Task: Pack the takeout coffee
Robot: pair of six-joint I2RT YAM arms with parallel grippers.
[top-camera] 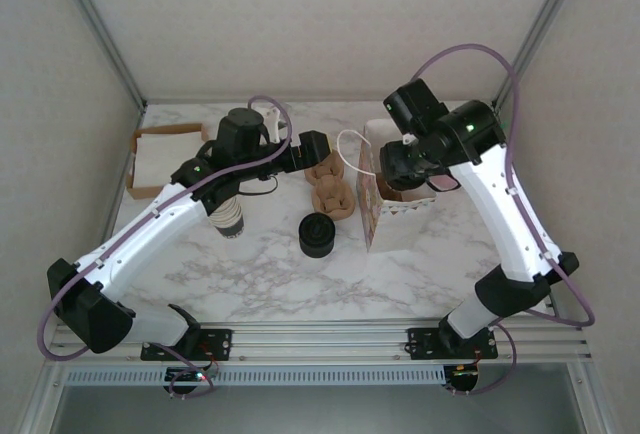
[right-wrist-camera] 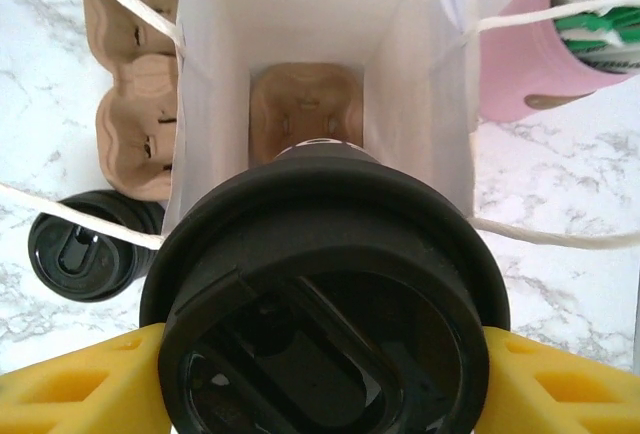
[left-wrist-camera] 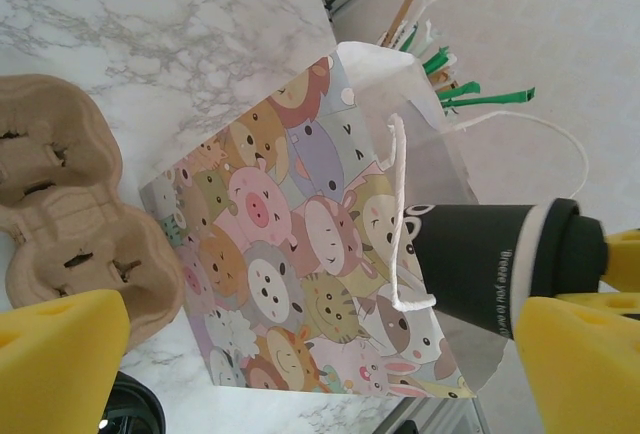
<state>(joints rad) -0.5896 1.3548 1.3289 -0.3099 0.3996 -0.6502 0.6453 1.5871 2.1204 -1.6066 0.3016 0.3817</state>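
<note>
– Takeout coffee [right-wrist-camera: 320, 294] is asked about first: where is it found?

– It is held lid-up at the open mouth of the paper bag [top-camera: 395, 219], on the right side of the table [top-camera: 250, 279]. From the left wrist view its base is judged to be about level with the bag's rim.

– And from the left, what is made out?

– A stack of cream cups [top-camera: 230, 219] is seen under the left arm. The left gripper [top-camera: 313, 146] is held near the bag's printed side, jaws spread wide, nothing between them. Loose cardboard carriers [top-camera: 330, 192] and a stack of black lids [top-camera: 318, 234] are set just left of the bag. Then comes the bag, with the right gripper [right-wrist-camera: 320, 399] above it: its yellow pads [right-wrist-camera: 80, 394] are clamped on the lidded top of the cup. A pink holder [right-wrist-camera: 530, 54] of stirrers is placed just beyond the bag.

– How much is judged done?

– A good part. The takeout coffee is lidded and has been brought to the bag, and a carrier [right-wrist-camera: 305, 109] is laid on the bag's floor.

– What is left?

– The cup is not yet seated. It must be lowered into a carrier pocket and released. The rope handles [right-wrist-camera: 120, 14] splay outward, clear of the mouth, so a snag is unlikely.
</note>
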